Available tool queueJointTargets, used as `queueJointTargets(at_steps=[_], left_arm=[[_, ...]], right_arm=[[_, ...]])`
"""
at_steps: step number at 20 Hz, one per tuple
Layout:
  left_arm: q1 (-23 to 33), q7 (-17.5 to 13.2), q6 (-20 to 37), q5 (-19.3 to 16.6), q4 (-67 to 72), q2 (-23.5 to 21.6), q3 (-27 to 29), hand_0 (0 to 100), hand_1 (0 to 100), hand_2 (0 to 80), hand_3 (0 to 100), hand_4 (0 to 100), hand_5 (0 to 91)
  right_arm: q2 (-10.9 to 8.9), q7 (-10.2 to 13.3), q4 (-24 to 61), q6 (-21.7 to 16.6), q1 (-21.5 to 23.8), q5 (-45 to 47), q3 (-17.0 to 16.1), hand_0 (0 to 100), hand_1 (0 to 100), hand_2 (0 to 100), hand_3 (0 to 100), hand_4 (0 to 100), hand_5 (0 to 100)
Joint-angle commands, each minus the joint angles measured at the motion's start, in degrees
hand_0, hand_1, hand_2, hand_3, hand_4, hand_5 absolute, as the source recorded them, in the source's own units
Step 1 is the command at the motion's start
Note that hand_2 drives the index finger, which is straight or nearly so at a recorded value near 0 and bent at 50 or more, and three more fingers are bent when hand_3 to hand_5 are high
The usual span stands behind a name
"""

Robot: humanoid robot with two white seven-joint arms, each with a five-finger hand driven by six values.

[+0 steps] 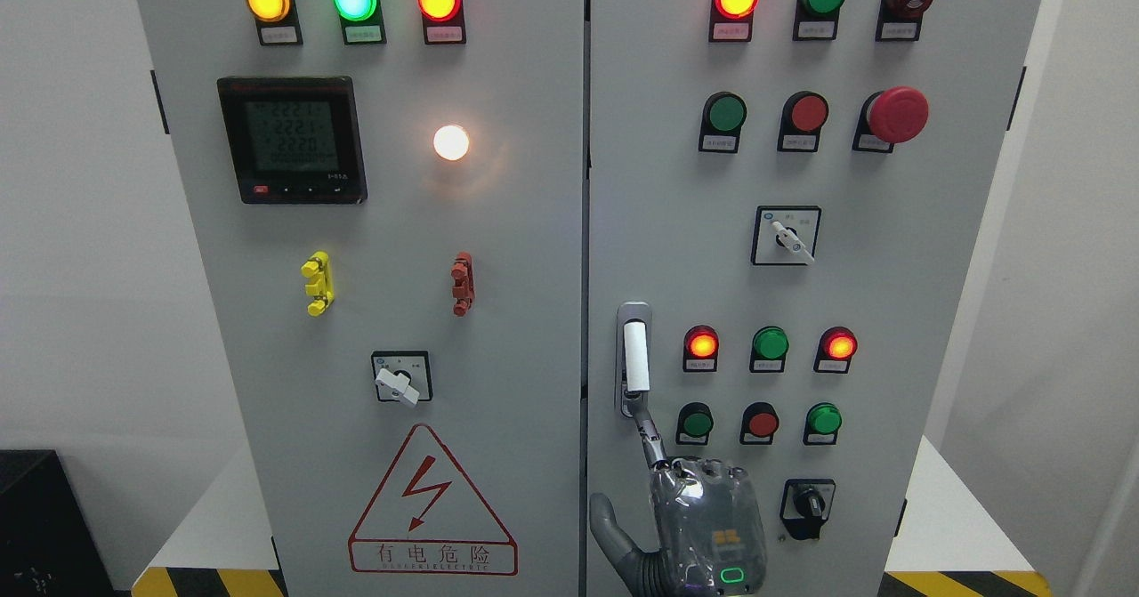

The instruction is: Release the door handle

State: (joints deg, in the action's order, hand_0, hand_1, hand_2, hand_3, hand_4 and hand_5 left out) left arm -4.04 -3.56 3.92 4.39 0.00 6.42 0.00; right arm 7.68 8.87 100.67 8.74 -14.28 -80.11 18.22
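Observation:
The door handle (635,357) is a white vertical lever in a silver recessed plate, near the left edge of the right cabinet door (890,312). Its lower end stands out from its plate. My right hand (703,526) rises from the bottom edge just below the handle, with its back toward me. Its index finger (650,437) reaches up and its tip meets the handle's lower end. The thumb (614,535) is spread out to the left. The hand grasps nothing. The left arm is not in view.
Both grey cabinet doors are shut, with the seam (585,223) between them. Lamps, push buttons, a red emergency stop (897,115) and rotary switches (785,236) surround the handle. A black knob switch (808,506) sits right beside my hand. The left door carries a meter (292,139) and a warning triangle (432,504).

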Motion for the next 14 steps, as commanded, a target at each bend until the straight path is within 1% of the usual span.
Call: queueJointTargets(at_steps=[1, 2, 3, 4, 5, 7, 8, 10, 11, 12, 13, 14], left_arm=[[0.0, 0.2, 0.0, 0.0, -1.0, 0.0, -1.1, 0, 0, 2.5, 8, 1, 0.0], [0.0, 0.2, -0.1, 0.0, -1.0, 0.0, -1.1, 0, 0, 2.5, 8, 1, 0.0], [0.0, 0.2, -0.1, 0.0, -1.0, 0.0, -1.1, 0, 0, 2.5, 8, 1, 0.0], [0.0, 0.2, 0.0, 0.0, -1.0, 0.0, -1.1, 0, 0, 2.5, 8, 1, 0.0], [0.0, 0.2, 0.0, 0.0, -0.9, 0.0, -1.1, 0, 0, 2.5, 8, 1, 0.0], [0.0, 0.2, 0.0, 0.0, -1.0, 0.0, -1.1, 0, 0, 2.5, 8, 1, 0.0], [0.0, 0.2, 0.0, 0.0, -0.9, 0.0, -1.1, 0, 0, 2.5, 8, 1, 0.0], [0.0, 0.2, 0.0, 0.0, -1.0, 0.0, -1.1, 0, 0, 2.4, 9, 1, 0.0], [0.0, 0.2, 0.0, 0.0, -1.0, 0.0, -1.1, 0, 0, 2.4, 9, 1, 0.0], [0.0, 0.2, 0.0, 0.0, -1.0, 0.0, -1.1, 0, 0, 2.4, 9, 1, 0.0], [0.0, 0.2, 0.0, 0.0, -1.0, 0.0, -1.1, 0, 0, 2.4, 9, 1, 0.0], [0.0, 0.2, 0.0, 0.0, -1.0, 0.0, -1.1, 0, 0, 2.4, 9, 1, 0.0]], right_arm=[[0.05, 0.3, 1.8, 0.0, 0.0, 0.4, -0.8, 41, 35, 38, 100, 90, 96], [0.05, 0.2, 2.3, 0.0, 0.0, 0.5, -0.8, 44, 34, 44, 100, 89, 96], [0.14, 0.1, 2.6, 0.0, 0.0, 0.6, -0.9, 44, 34, 45, 100, 89, 95], [0.14, -0.1, 2.9, 0.0, 0.0, 0.7, -1.1, 46, 30, 49, 100, 88, 94], [0.14, -0.2, 3.0, -0.1, 0.0, 0.7, -1.5, 46, 28, 53, 100, 88, 94], [0.14, -0.3, 3.4, 0.0, -0.2, 0.7, -1.8, 44, 26, 58, 100, 88, 93], [0.14, -0.3, 3.4, 0.1, -0.2, 0.7, -2.0, 43, 24, 66, 100, 93, 93], [0.14, -0.4, 3.8, 0.2, -0.4, 0.7, -2.6, 36, 23, 71, 100, 97, 94], [0.14, -1.1, 4.0, 0.2, -0.6, 0.7, -2.6, 30, 24, 75, 100, 98, 95], [0.14, -2.4, 4.3, 0.3, -1.1, 0.7, -2.6, 28, 24, 76, 100, 98, 95], [0.14, -3.2, 4.4, 0.3, -1.9, 0.7, -2.7, 22, 27, 78, 100, 99, 95], [0.14, -3.4, 4.4, 0.4, -2.9, 0.7, -2.9, 18, 28, 79, 100, 99, 95]])
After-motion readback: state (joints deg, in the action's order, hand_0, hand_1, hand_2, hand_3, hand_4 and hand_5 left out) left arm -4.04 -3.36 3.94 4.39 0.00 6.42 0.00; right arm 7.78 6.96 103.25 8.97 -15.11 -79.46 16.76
